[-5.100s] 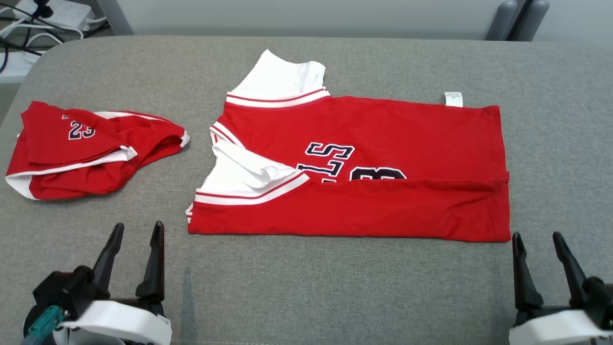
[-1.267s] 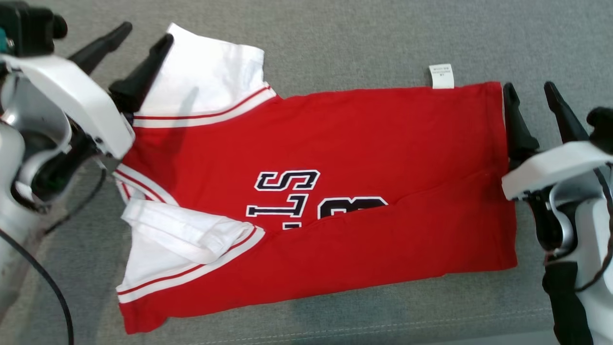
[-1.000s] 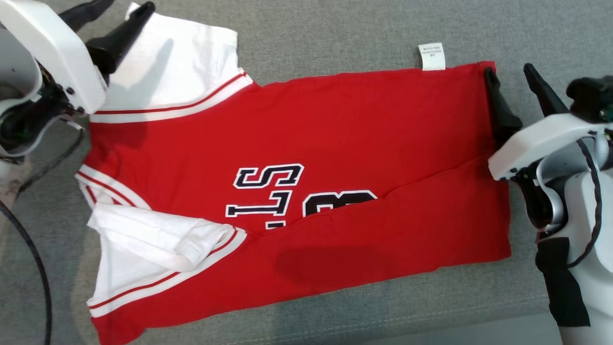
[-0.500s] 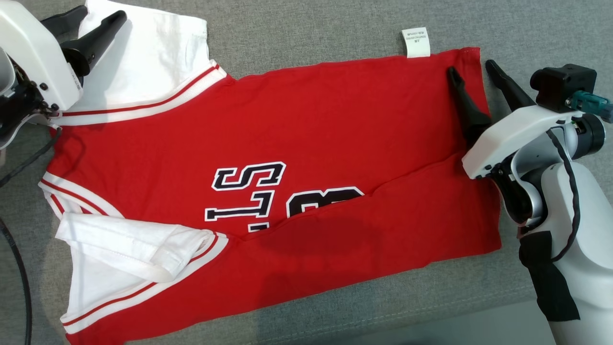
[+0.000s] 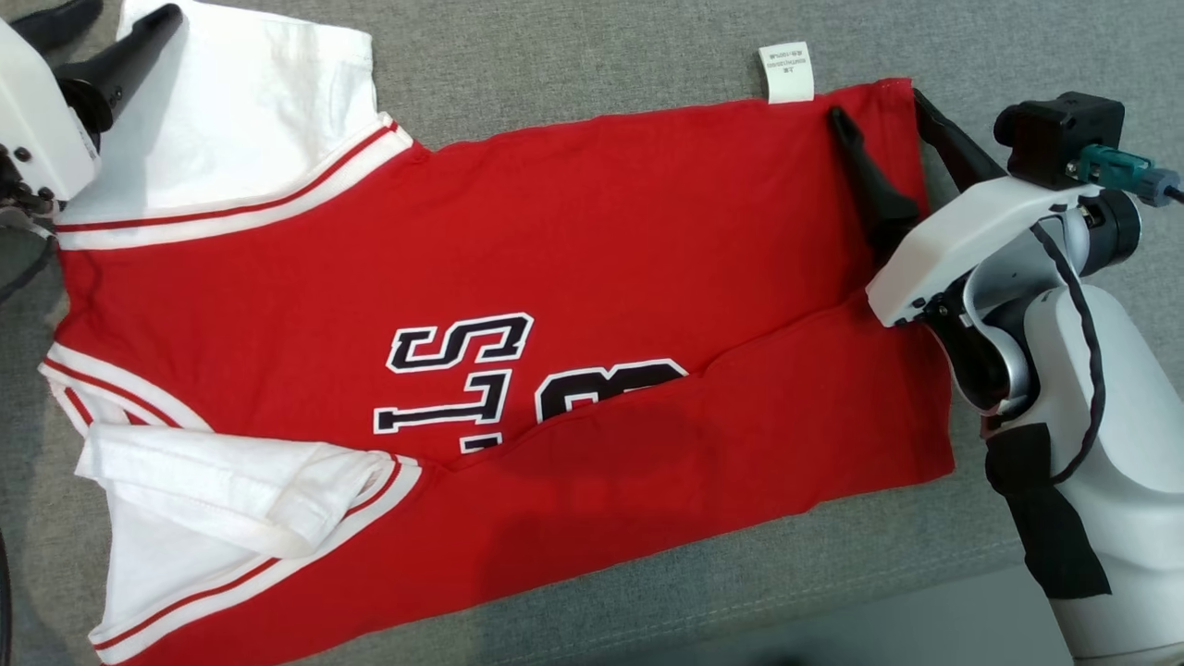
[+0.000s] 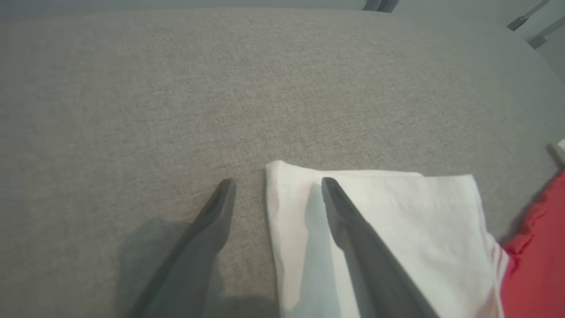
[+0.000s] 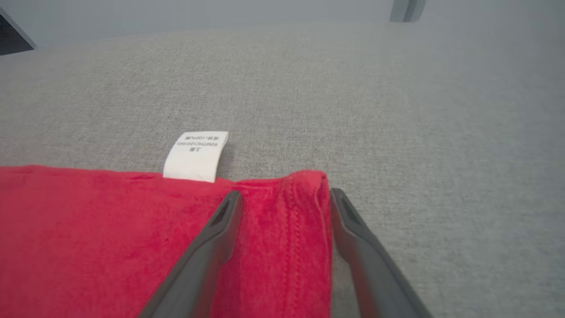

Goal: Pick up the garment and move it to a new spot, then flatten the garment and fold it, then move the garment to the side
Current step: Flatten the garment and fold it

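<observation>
- Red cloth with white sleeves: we see the garment (image 5: 647, 277) lying flat on the grey bench (image 5: 601, 55), stretched from the left edge of the head view to right of centre.
- Its near long edge is folded up over the body, so the fold hides the lower part of the black-and-white lettering (image 5: 518, 379) at the centre of the frame.
- One white upper sleeve (image 5: 250, 102) lies spread at the upper left. The lower sleeve (image 5: 231, 481), at the lower left, is doubled over on itself.
- A small white label (image 5: 786, 72) sticks out from the far edge onto the bench, upper right of centre.
- Our left gripper (image 5: 128, 11) sits in the upper left corner with its fingers released and spread. In the left wrist view one finger is over the white sleeve corner and the other over bare bench beside it.
- Our right gripper (image 5: 879, 104) is at the upper right, fingers apart and holding nothing. In the right wrist view they straddle the far hem corner of the garment: one over red cloth just right of the label, the other over the bench just past the hem.
- We cannot tell whether any fingertip presses on the cloth.
</observation>
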